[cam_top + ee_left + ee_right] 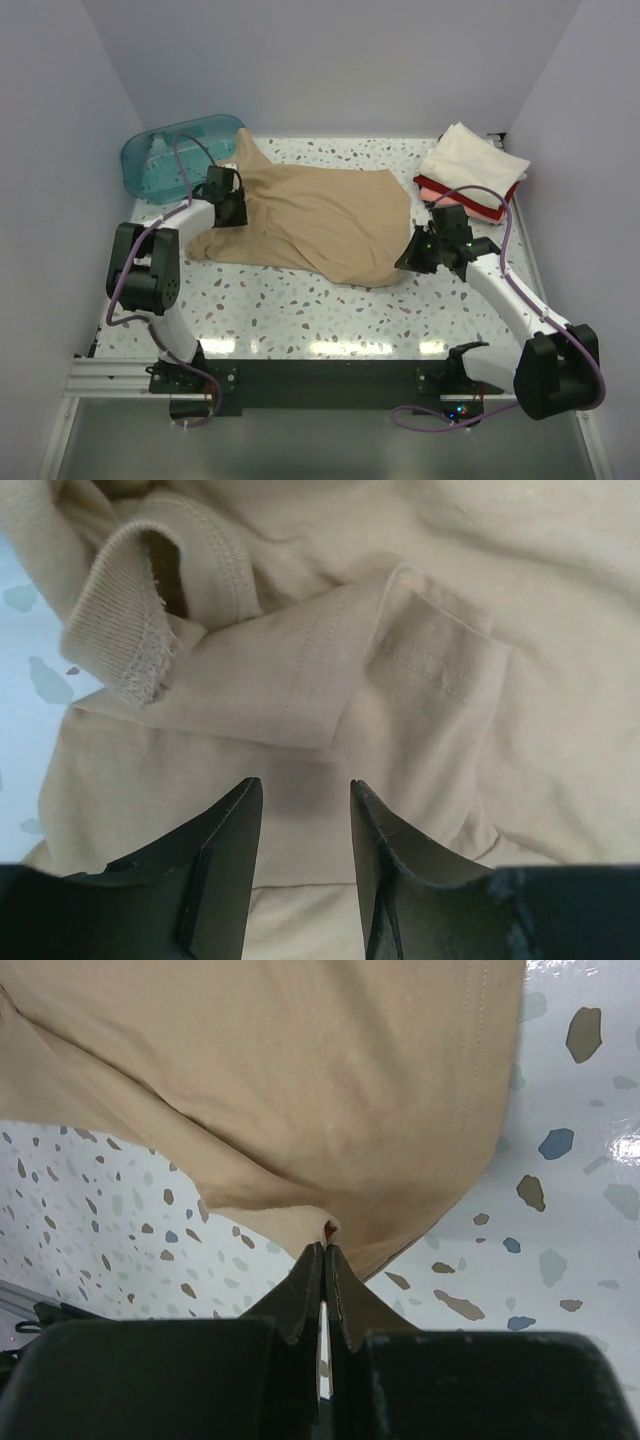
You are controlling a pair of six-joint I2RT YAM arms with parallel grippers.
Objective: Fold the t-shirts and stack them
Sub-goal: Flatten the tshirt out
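Note:
The tan t-shirt (320, 220) lies spread and rumpled across the middle of the table. My left gripper (232, 208) is open, its jaws hovering just over the shirt's left end; in the left wrist view the gripper (305, 795) faces a folded sleeve and the ribbed collar (130, 610). My right gripper (412, 255) is shut on the shirt's right hem edge, pinching a fold of tan cloth (330, 1222) above the table. A folded cream-white shirt (472, 160) tops a pink and red stack (470, 205) at the back right.
A translucent teal tub (175, 152) lies at the back left, touching the shirt's far corner. White walls enclose the speckled table (320, 310) on three sides. The arm bases sit on a black rail (320, 375) at the near edge.

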